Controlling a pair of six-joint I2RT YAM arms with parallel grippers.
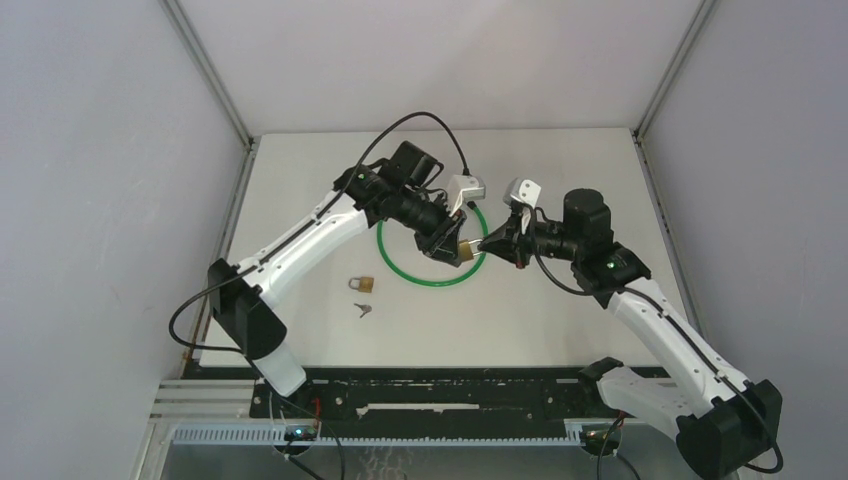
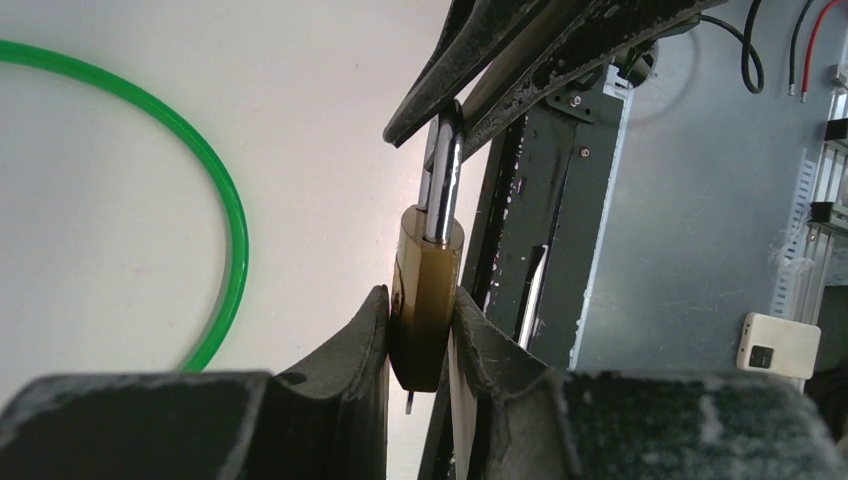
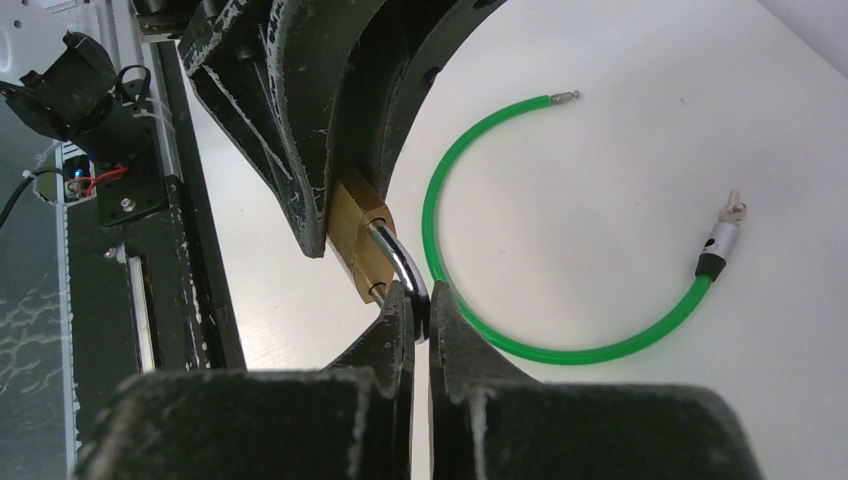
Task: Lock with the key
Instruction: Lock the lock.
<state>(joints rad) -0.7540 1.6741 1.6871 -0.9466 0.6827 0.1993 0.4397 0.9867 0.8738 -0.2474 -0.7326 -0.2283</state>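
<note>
A brass padlock (image 1: 466, 250) hangs above the table between my two grippers. My left gripper (image 1: 452, 243) is shut on its brass body (image 2: 432, 270). My right gripper (image 1: 498, 240) is shut on its steel shackle (image 3: 398, 258). In the left wrist view the shackle (image 2: 446, 170) runs up into the right gripper's fingers (image 2: 470, 60). A small metal tip (image 2: 410, 402) sticks out under the body. A small key (image 1: 363, 309) lies on the table to the left, away from both grippers.
A green cable loop (image 1: 432, 278) lies under the grippers, with its metal ends (image 3: 722, 225) apart. A second brass padlock (image 1: 362, 284) lies just above the key. The arms' base rail (image 1: 450, 395) runs along the near edge.
</note>
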